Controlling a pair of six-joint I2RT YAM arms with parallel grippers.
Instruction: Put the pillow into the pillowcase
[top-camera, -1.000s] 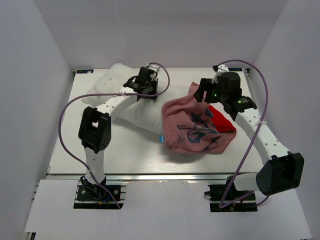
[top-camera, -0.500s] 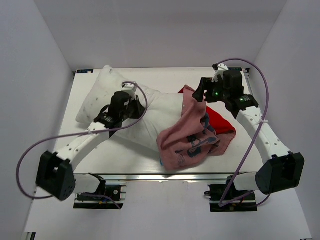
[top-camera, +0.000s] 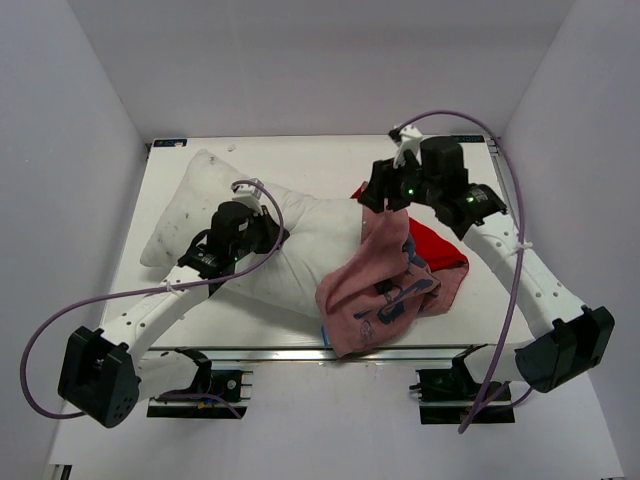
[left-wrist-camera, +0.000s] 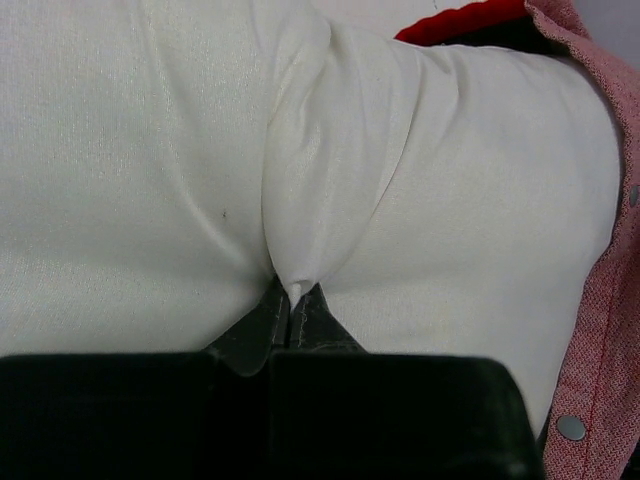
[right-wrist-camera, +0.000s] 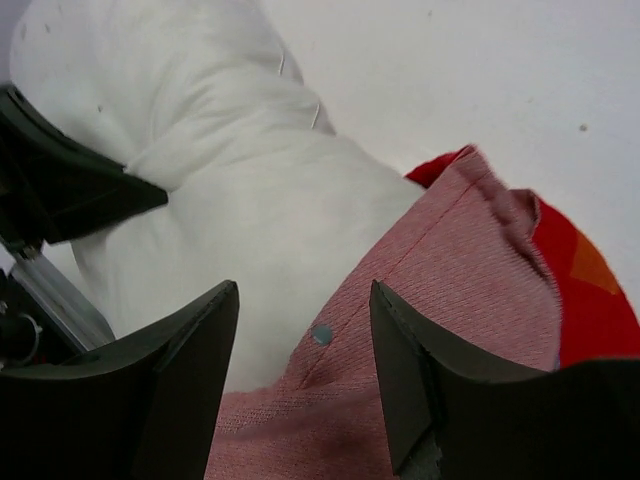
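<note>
Left wrist view: my left gripper (left-wrist-camera: 290, 303) is pinched together on a fold of the pillow (left-wrist-camera: 150, 150); right wrist view: my right gripper (right-wrist-camera: 303, 300) stands apart over the pillowcase (right-wrist-camera: 450, 270) hem, draped on the pillow's 3 o'clock end

Top view looks down; both close wrist views share the pillow (left-wrist-camera: 450, 200).
</note>
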